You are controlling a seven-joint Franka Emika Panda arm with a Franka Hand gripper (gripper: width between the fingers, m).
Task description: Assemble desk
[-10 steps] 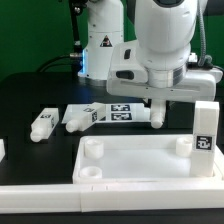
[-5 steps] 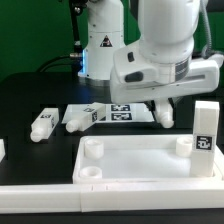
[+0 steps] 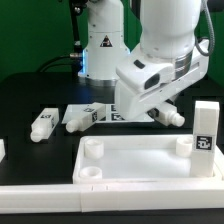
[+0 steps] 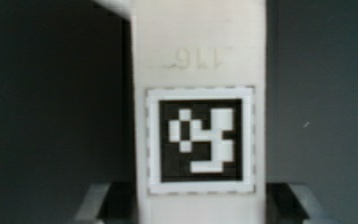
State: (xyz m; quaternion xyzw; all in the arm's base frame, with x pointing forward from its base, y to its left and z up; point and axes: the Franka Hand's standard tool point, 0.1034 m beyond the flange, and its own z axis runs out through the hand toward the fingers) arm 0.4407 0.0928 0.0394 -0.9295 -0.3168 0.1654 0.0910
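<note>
1. The wrist has rolled since the earlier frames. The held leg (image 3: 172, 116) lay near level before, pointing toward the exterior camera; now it slants, its lower end pointing toward the exterior view's right. Nothing else has shifted.
2. Far left on the black table (image 3: 30, 90): one loose leg (image 3: 42, 123) lies flat and untouched.
3. Just right of it, a second loose leg (image 3: 85, 115) also lies flat, its far end stopping short of the arm.
4. Centre-right: the jaws are partly closed and clamped on the held leg. In the wrist view its tagged face fills the frame, with a jaw on each side. The leg is off the table, touching nothing, behind the far rim of the tabletop (image 3: 140, 165).
5. Front: the tabletop lies flat, sockets up. The left-end sockets (image 3: 92, 147) and the far right socket (image 3: 183, 143) look empty.
6. Far right: an upright leg (image 3: 204, 128) stands at the tabletop's right end. Cannot tell whether it is seated.
7. Judgement: the roll looks like a re-orienting of the leg before setting it down on the black table.
</note>
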